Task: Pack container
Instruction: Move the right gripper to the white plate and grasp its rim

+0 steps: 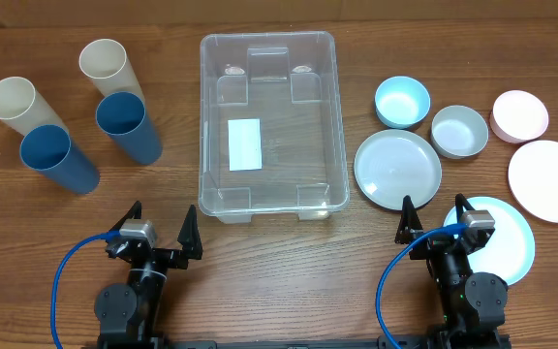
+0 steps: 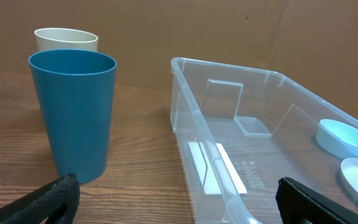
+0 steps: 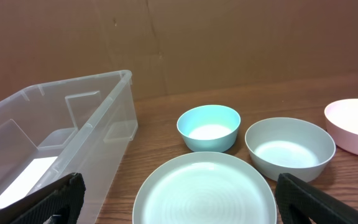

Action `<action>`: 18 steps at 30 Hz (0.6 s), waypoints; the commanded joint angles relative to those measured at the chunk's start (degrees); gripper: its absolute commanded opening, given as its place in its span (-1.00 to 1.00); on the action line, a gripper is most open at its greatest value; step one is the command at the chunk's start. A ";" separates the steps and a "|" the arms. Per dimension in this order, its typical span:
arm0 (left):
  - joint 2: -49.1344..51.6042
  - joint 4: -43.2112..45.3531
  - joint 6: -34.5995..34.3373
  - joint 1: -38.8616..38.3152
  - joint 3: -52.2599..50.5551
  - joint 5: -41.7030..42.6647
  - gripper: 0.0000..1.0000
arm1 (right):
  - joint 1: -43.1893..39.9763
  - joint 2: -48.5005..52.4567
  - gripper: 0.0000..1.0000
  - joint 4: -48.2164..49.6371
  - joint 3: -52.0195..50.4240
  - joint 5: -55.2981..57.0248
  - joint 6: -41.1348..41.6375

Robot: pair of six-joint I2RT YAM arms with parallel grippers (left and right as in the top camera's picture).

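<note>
- Count: one container (image 1: 269,121), four cups, three bowls, three plates, all on the wooden tabletop (image 1: 289,281).
- Cups: two cream cups (image 1: 12,99) (image 1: 105,63) and two blue cups (image 1: 51,155) (image 1: 124,121). They stand upright in a cluster ahead and to the left of the left end effector (image 1: 163,229).
- Bowls: light blue bowl (image 1: 401,101), grey bowl (image 1: 458,131) and pink bowl (image 1: 519,114), in a rough row ahead of the right end effector (image 1: 435,217).
- Plates: the pale green plate (image 1: 397,169) is just ahead of the right end effector. The white plate (image 1: 548,179) is ahead to its right. The light blue plate (image 1: 513,242) lies partly under the right arm.
- The container sits ahead of the left end effector, slightly to its right, and ahead-left of the right end effector. Its near wall is close to the left fingertips but not touching.
- Container contents: only the white label (image 1: 246,143) on its base shows through the clear plastic.
- The pale green plate lies just beside the container's right wall, apart from it.
- Left end effector: jaws spread wide, gripping nothing.
- Right end effector: jaws spread wide, gripping nothing.
</note>
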 commanded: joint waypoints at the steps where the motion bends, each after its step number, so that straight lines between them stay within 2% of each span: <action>1: -0.44 -0.09 -0.81 0.28 -0.17 0.76 1.00 | -0.22 -0.68 1.00 0.55 -0.28 -0.17 -0.22; 15: -0.44 -0.11 -0.81 0.28 -0.17 0.76 1.00 | -0.22 -0.68 1.00 1.44 -0.24 -0.22 0.02; 18: -0.44 -0.11 -0.81 0.28 -0.17 0.76 1.00 | -0.24 -0.68 1.00 3.43 2.38 -0.09 -0.02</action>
